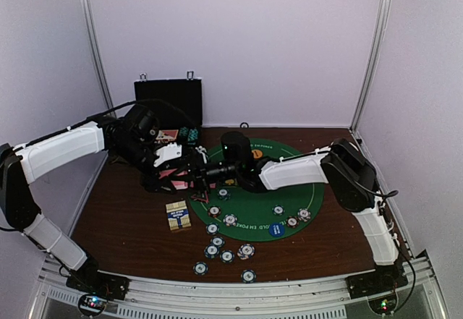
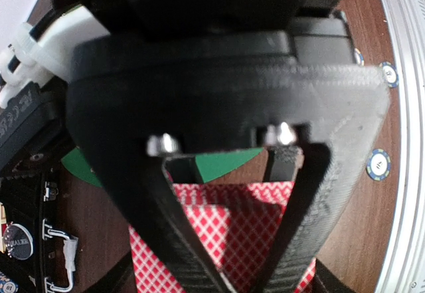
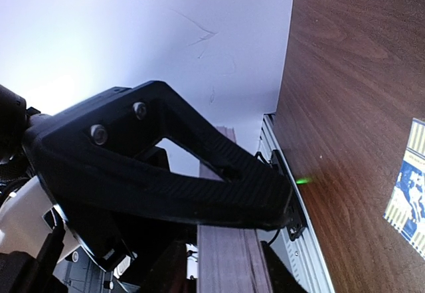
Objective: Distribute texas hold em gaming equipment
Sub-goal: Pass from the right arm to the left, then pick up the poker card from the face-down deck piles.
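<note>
Both grippers meet over the table's left middle at a pack of red-backed playing cards. My left gripper comes in from the left. In the left wrist view its fingers close to a point over the red diamond-patterned cards, at the frame's bottom edge. My right gripper reaches in from the right. One black finger crosses the edge of the stacked cards, and its other finger is hidden. Several striped poker chips lie at the front. A blue marker disc and an orange one sit on the green mat.
A round green mat covers the table's middle. A yellow-and-blue card box lies left of it. The open black case stands at the back left, with teal chips in front of it. The metal rail runs along the front.
</note>
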Controlling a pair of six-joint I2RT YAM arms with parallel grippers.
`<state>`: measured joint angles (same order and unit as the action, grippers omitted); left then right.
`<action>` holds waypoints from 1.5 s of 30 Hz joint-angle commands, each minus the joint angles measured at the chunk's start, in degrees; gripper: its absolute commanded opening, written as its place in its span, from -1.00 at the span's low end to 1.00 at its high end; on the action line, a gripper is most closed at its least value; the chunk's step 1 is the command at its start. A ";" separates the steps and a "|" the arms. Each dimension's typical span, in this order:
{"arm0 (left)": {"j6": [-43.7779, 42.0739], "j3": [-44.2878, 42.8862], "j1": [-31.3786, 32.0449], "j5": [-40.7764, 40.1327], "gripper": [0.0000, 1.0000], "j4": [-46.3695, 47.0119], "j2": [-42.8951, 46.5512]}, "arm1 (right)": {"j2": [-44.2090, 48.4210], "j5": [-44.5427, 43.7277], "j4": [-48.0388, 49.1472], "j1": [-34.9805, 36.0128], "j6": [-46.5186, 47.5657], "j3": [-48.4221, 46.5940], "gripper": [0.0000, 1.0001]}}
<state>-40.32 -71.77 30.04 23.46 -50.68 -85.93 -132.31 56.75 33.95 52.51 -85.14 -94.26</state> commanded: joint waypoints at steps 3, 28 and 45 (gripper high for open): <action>-1.66 0.20 -0.07 0.34 0.01 0.47 1.55 | 3.27 -0.61 -6.89 -0.66 5.44 -2.13 -0.03; -1.87 -1.17 -0.07 -0.28 -0.12 -0.06 1.28 | 10.00 -3.25 -29.81 -2.90 19.71 0.52 -0.02; -1.21 -0.86 -0.07 -1.72 -0.19 0.01 0.61 | 15.17 -2.27 -23.05 -2.33 14.67 4.76 -0.64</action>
<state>-41.50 -71.61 30.04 21.52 -51.68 -85.89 -119.74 54.00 6.92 49.82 -68.25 -90.78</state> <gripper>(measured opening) 0.667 0.192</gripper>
